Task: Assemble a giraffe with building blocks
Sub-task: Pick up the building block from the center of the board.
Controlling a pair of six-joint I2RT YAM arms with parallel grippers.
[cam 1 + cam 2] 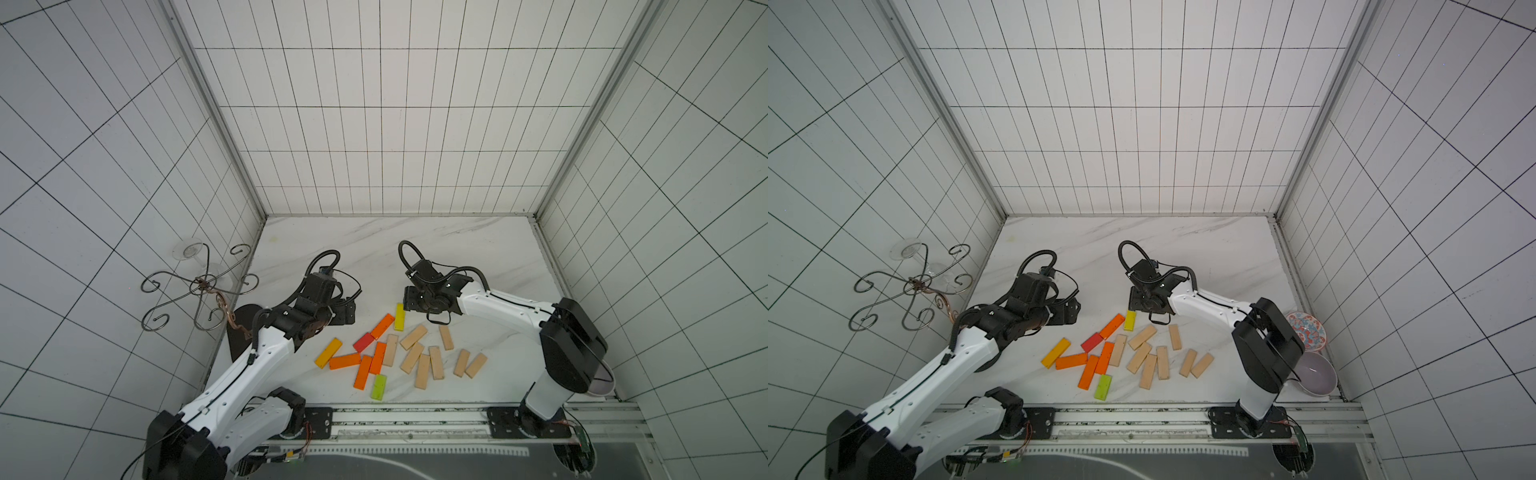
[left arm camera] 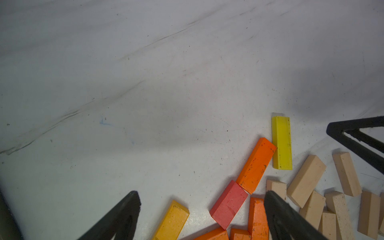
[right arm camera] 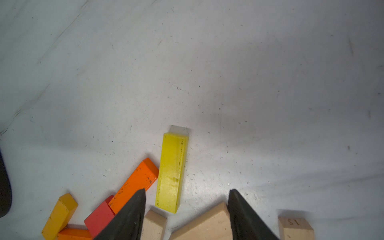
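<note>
Hovering at the left edge of the pile, the left gripper point(image 2: 201, 196) has its fingers point(image 2: 124, 209) spread wide and holds nothing. That width suits a first pick: it can drop over a block lying at any angle. The right gripper point(image 3: 187, 191) hangs over the far edge of the pile with its fingers point(image 3: 241, 207) moderately apart, also with nothing clamped between them. The yellow block point(image 3: 171, 172) lies just ahead of its tips, and a plain wooden block point(image 3: 203, 224) sits on the table below them.

All the building blocks lie flat on the marble table point(image 1: 374, 249), near the front and roughly midway between the arms. Coloured ones are on the left, including an orange block point(image 1: 382, 326) touching the yellow one and a red block point(image 1: 364, 342) beside it. The pale wooden ones are on the right. None is stacked, so I judge the giraffe has not been started.

The yellow block seems the easiest grab: its far end and right side are clear. Its left side touches the orange block, which a closing finger might nudge.
</note>
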